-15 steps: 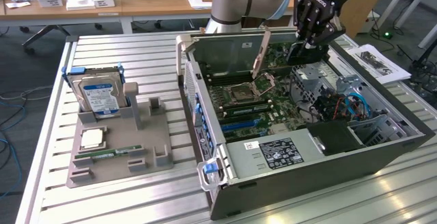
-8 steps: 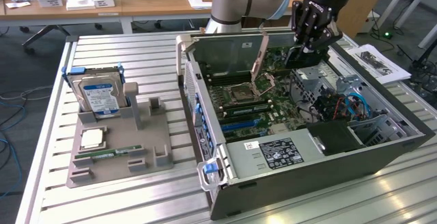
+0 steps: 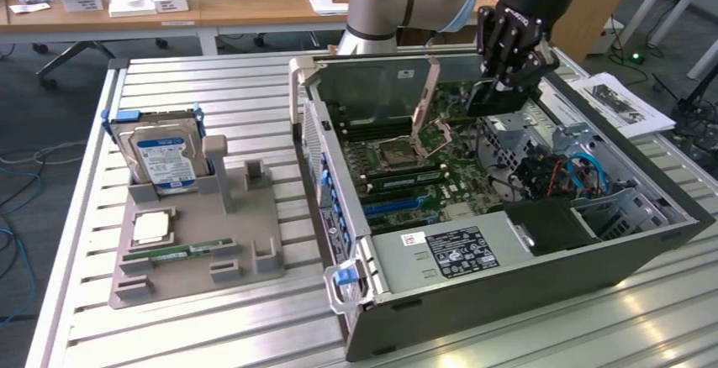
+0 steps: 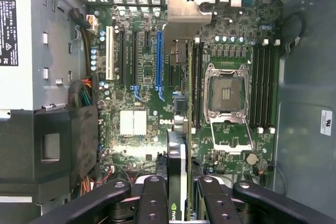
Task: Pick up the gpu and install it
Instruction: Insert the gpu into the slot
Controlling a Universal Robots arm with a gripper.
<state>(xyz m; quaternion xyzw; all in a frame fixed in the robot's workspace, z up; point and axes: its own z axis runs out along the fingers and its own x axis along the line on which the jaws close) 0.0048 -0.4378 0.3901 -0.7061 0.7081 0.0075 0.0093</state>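
Presently, the gripper (image 3: 503, 82) is shown at about 1 o'clock in the exterior view, poised over the open computer case (image 3: 539, 292). Its fingers are closed partway, and the gpu (image 3: 492, 99) is clamped between them. The card is held upright, on edge, hanging below the fingertips and above the motherboard (image 3: 438, 175). Whether its lower edge touches the board cannot be told from this view.

In the wrist view, the gripper (image 4: 181, 195) is seen from behind, with its dark fingers (image 4: 152, 203) pressed to both faces of the gpu (image 4: 176, 156), which is presented edge-on. The card is seen over the motherboard (image 4: 142, 77), between the long blue slot (image 4: 159, 56) and the CPU socket (image 4: 227, 95). A pale metal bracket (image 4: 184, 9) is visible at its far end.

At 9 o'clock from the case, in the exterior view, a grey parts holder (image 3: 256, 217) is set on the slatted metal table (image 3: 224, 334). A hard drive (image 3: 163, 158) with a blue label is stood upright at the holder's 12 o'clock end. A square processor chip (image 3: 151, 228) is laid at 6 o'clock from the drive, and a slim green memory stick (image 3: 180, 252) is laid just at 6 o'clock from the chip.
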